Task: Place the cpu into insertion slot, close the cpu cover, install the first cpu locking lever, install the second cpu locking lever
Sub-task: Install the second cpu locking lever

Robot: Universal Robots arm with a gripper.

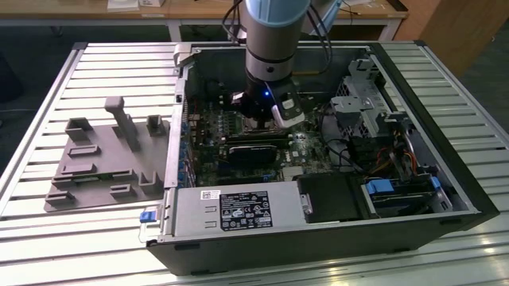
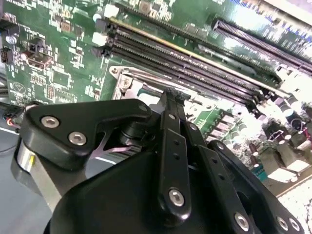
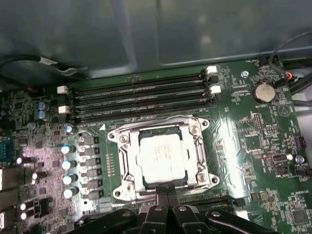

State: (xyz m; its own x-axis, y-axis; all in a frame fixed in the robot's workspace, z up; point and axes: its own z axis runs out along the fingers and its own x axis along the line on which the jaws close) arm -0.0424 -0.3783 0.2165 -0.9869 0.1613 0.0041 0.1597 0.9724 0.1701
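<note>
Pincer [image 3: 165, 191]: in the first wrist view the two black fingers stand pressed together with no gap and nothing between them, tips at the near edge of the socket. In the second wrist view the same tips [image 2: 171, 96] meet over the socket, between its corners.

Just beyond the tips: the cpu [image 3: 161, 157] lies flat in the insertion slot, pale metal top upward. It is slightly oblong, its long axis running from the pincer toward the memory slots; its edges run parallel to the socket sides.

Around it: the cpu cover [image 3: 127, 161] is down, its silvery frame bordering the chip on all sides.

Farther beyond: four memory slots [image 3: 141, 97] run crosswise to the pincer's line of approach.

Exterior view: the arm reaches down into the open computer case [image 1: 430, 179], with the pincer [image 1: 258, 122] low over the motherboard [image 1: 208, 161].
</note>
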